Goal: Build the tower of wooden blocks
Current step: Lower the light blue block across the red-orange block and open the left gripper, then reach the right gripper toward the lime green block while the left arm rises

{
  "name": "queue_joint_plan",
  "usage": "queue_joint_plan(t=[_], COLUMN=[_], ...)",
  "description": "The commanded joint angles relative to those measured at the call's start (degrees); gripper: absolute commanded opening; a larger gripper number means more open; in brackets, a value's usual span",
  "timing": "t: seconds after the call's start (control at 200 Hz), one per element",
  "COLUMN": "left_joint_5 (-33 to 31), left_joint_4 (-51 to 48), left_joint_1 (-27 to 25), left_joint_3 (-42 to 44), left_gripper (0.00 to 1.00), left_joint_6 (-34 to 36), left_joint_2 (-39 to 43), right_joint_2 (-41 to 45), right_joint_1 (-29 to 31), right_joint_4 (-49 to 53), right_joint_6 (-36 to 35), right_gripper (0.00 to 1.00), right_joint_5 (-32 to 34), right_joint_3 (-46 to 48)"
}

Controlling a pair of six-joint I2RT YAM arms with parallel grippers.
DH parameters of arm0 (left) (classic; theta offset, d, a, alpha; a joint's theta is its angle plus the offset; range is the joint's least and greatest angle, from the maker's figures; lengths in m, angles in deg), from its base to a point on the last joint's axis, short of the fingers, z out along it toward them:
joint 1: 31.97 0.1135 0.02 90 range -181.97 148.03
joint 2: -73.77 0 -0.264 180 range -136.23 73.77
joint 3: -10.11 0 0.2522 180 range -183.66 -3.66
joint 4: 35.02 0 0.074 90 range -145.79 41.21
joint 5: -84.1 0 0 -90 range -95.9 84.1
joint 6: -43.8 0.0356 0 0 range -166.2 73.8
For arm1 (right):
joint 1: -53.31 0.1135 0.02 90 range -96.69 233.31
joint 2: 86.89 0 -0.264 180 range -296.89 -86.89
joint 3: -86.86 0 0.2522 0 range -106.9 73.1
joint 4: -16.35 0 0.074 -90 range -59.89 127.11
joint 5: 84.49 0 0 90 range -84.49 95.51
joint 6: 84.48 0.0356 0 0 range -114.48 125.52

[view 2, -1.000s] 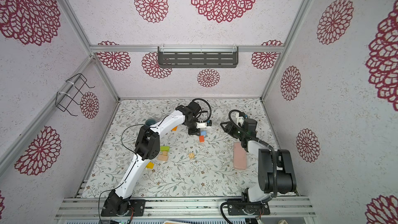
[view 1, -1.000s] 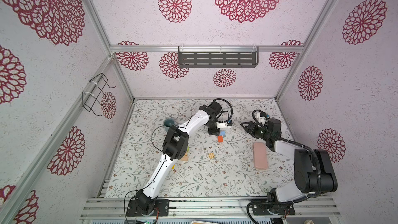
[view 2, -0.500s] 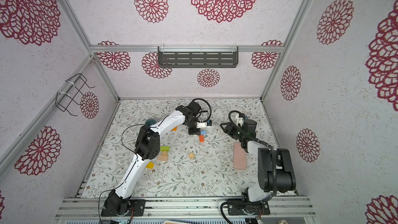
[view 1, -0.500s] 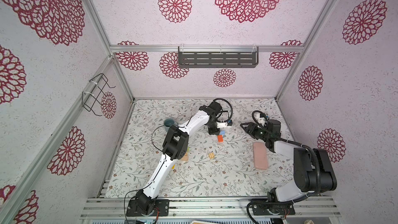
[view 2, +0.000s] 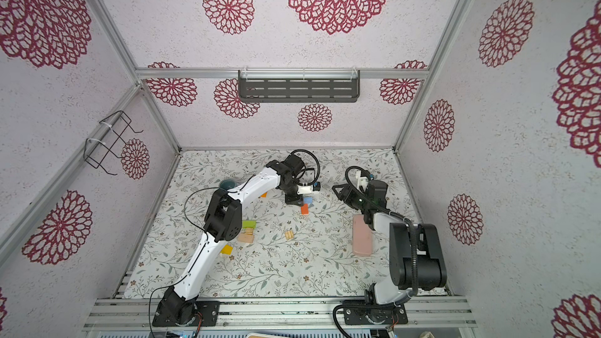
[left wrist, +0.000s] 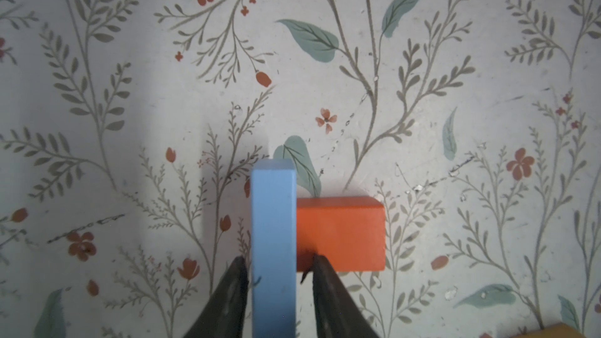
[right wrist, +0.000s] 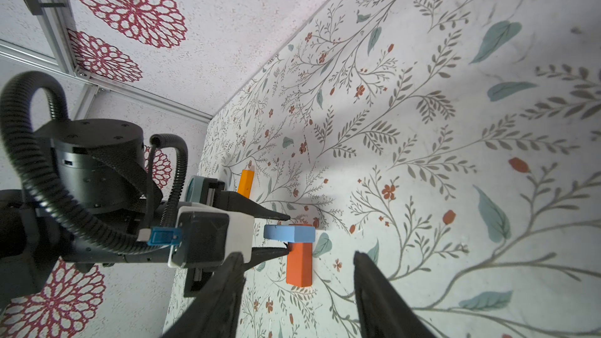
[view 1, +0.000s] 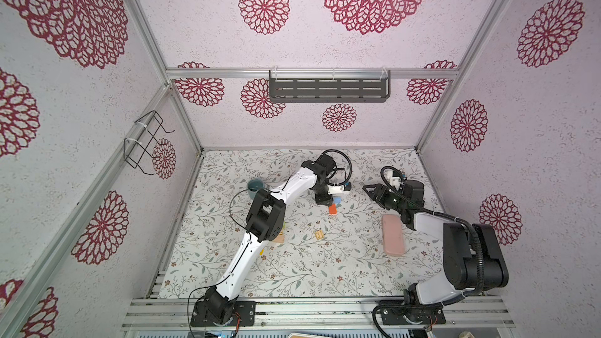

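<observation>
Change: my left hand (left wrist: 277, 258) has just eased apart; its jaws now stand narrowly open, a sliver clear of the light blue block (left wrist: 273, 238) on either side.
Blue block: released, lying crosswise over one end of the red-orange block (left wrist: 341, 235), which rests on the table (left wrist: 422, 60).
Tower: two layers so far, toward the back of the table.
Right hand (view 1: 367, 187): wide, empty, well apart from the stack.
Meaning: placement looks done; I judge the next move is a straight lift clear, without brushing the blue block.
Remaining: green block (view 2: 248, 223), plain wood block (view 2: 245, 238) and yellow block (view 2: 226, 250) lie unstacked by my left elbow.
</observation>
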Motion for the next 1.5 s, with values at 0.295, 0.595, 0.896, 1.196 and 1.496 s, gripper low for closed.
queue_joint_plan(t=[0.295,0.595,0.896,1.196,1.496], left_joint_5=[-2.06,-1.95,-3.16,-27.15,-41.34], left_joint_4=[2.65,5.93,31.23,45.56,41.35], left_joint_1=[0.46,2.69,9.12,11.01,13.1], left_joint_3=[4.19,9.73,34.81,63.39,78.91], left_gripper=[0.62,0.97,0.97,0.97,0.97], left_joint_6=[-0.5,-5.98,-31.39,-56.83,-79.81], left_joint_2=[7.8,17.57,40.99,65.42,78.44], right_joint_2=[1.53,6.66,13.02,7.68,-3.68], right_joint_1=[-0.3,0.18,6.87,20.28,33.51], right_joint_4=[2.32,20.42,36.42,44.38,46.93], right_joint_6=[-1.02,-5.47,-14.01,-29.14,-37.13], right_gripper=[0.62,0.65,0.68,0.64,0.63], right_joint_5=[0.34,11.25,19.31,16.75,16.7], right_joint_3=[-1.14,-5.97,-12.25,-23.23,-32.37])
